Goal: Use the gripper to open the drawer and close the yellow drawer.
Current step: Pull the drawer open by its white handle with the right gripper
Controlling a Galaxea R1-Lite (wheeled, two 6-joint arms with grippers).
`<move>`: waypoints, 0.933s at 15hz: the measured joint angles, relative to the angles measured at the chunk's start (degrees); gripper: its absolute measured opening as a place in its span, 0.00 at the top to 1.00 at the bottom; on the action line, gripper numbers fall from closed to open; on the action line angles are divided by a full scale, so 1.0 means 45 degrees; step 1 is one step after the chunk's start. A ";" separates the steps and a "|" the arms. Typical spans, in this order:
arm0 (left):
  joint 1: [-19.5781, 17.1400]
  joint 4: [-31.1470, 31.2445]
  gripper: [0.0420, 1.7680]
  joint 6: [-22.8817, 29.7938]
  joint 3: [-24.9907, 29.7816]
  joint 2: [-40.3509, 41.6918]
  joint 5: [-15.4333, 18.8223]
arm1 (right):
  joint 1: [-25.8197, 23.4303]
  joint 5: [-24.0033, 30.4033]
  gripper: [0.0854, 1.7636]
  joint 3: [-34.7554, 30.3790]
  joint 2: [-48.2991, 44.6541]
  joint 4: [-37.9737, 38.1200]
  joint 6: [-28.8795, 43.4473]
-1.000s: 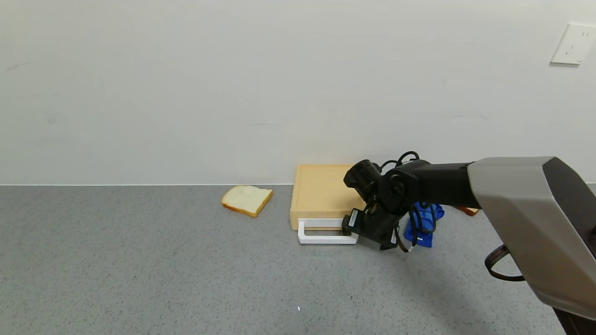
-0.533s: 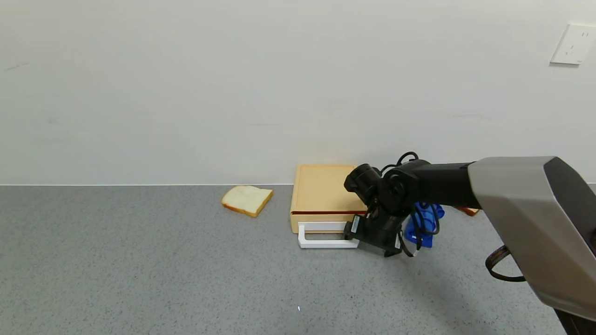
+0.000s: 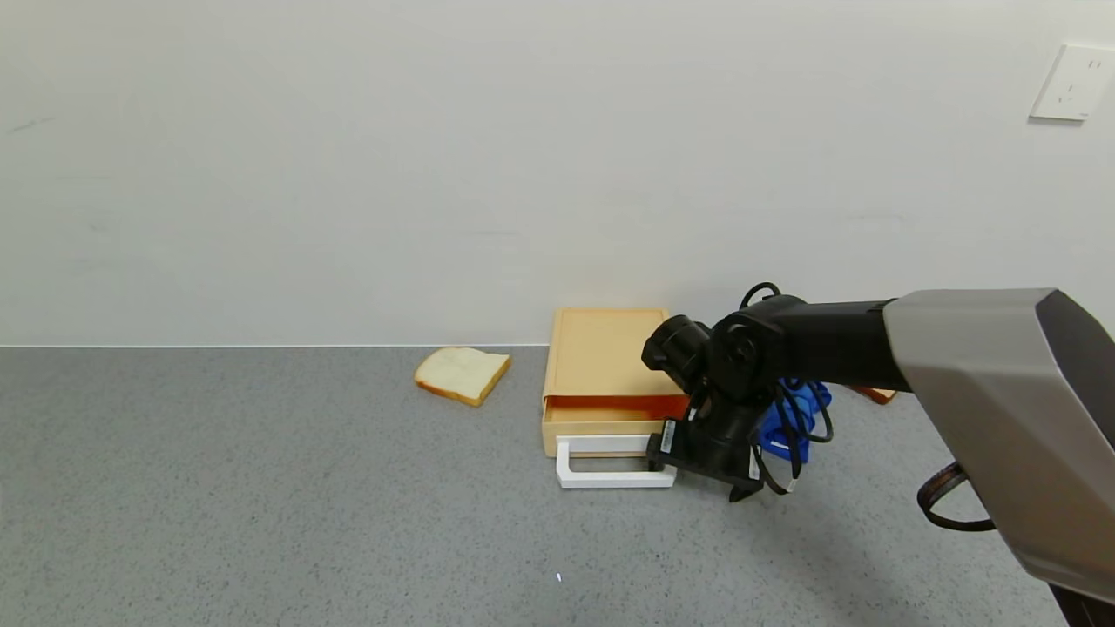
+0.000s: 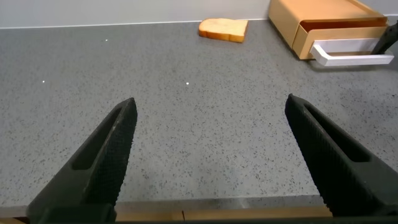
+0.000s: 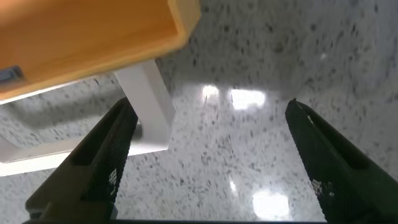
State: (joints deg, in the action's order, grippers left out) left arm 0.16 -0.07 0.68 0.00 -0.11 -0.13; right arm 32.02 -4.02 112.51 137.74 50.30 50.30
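Observation:
The pale yellow drawer box stands by the wall, its drawer pulled out a little with a dark gap showing. My right gripper is open and points down at the right end of the white loop handle. In the right wrist view one finger sits inside the handle loop, below the drawer front, with the jaws wide apart. My left gripper is open and empty, parked well above the table, far from the drawer.
A bread slice lies left of the box; it also shows in the left wrist view. A blue object and a brown-edged piece lie right of the box, behind my right arm. The wall is just behind.
My right gripper has moved toward the table's front with the handle hooked on it. The drawer has slid out of the box, opening a gap.

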 joint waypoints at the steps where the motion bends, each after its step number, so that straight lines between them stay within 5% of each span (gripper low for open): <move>1: 0.0005 0.0000 0.03 0.0000 0.0000 0.0000 -0.0005 | 0.0054 0.0024 0.03 -0.0122 -0.0068 0.0005 -0.0005; 14: 0.0000 0.0000 0.03 0.0000 0.0000 0.0000 -0.0005 | 0.0742 0.0528 0.03 -0.2351 -0.1178 -0.0087 0.0103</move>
State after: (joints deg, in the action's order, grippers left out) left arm 0.16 -0.07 0.68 0.00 -0.11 -0.16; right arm 35.36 -1.65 101.93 132.44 49.91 50.76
